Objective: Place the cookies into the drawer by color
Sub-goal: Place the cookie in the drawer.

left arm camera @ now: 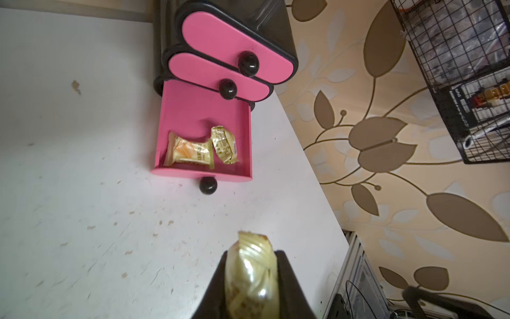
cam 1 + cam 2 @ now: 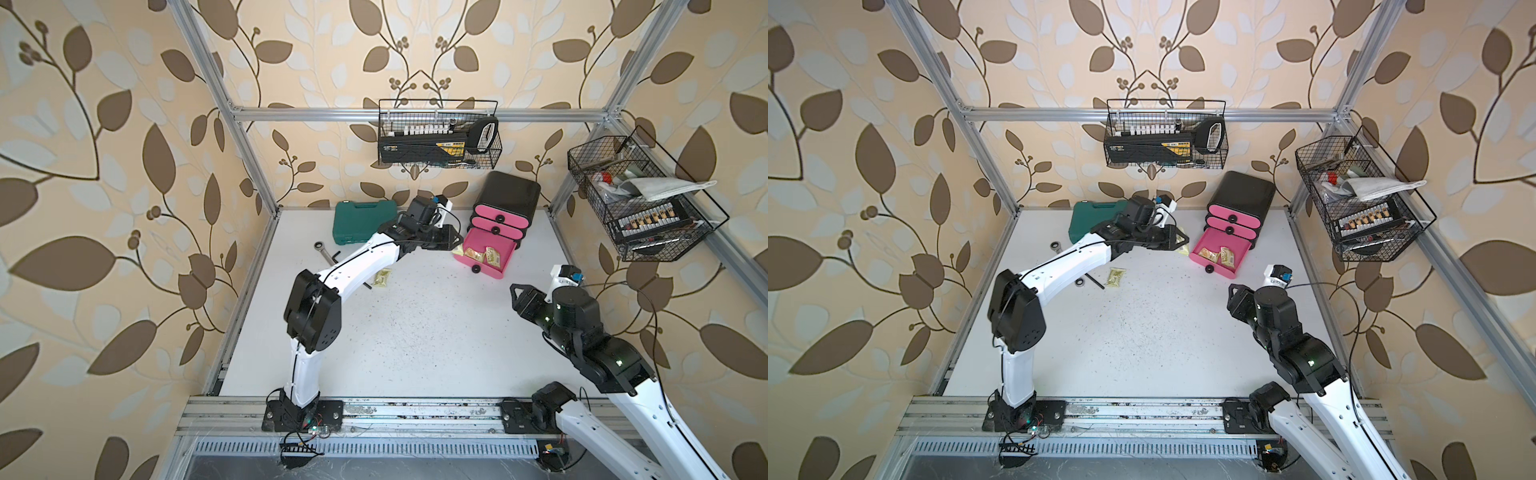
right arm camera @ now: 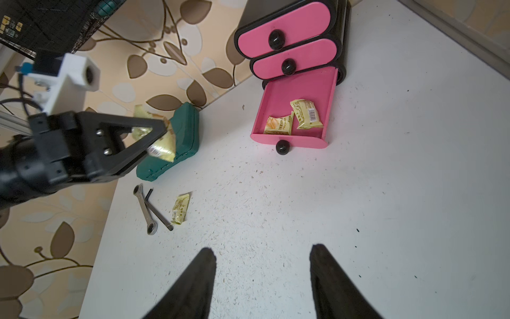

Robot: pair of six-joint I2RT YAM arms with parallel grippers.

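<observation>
The drawer cabinet (image 2: 513,195) is black with three pink drawers. Its bottom drawer (image 1: 193,110) is pulled out, and two yellow-green cookies (image 1: 190,150) (image 1: 225,147) lie in it. My left gripper (image 1: 252,255) is shut on another yellow-green cookie (image 1: 249,273), which it holds above the table just left of the open drawer (image 2: 488,268). In both top views a further yellow-green cookie (image 2: 382,276) (image 2: 1116,276) lies on the table beside my left forearm. My right gripper (image 3: 263,250) hangs open and empty over the table, in front of the drawer.
A silver wrench (image 3: 143,208) and a black hex key (image 3: 157,210) lie next to the loose cookie. A green tool case (image 3: 176,143) sits at the back left. Wire baskets hang on the back wall (image 2: 438,137) and the right wall (image 2: 640,199).
</observation>
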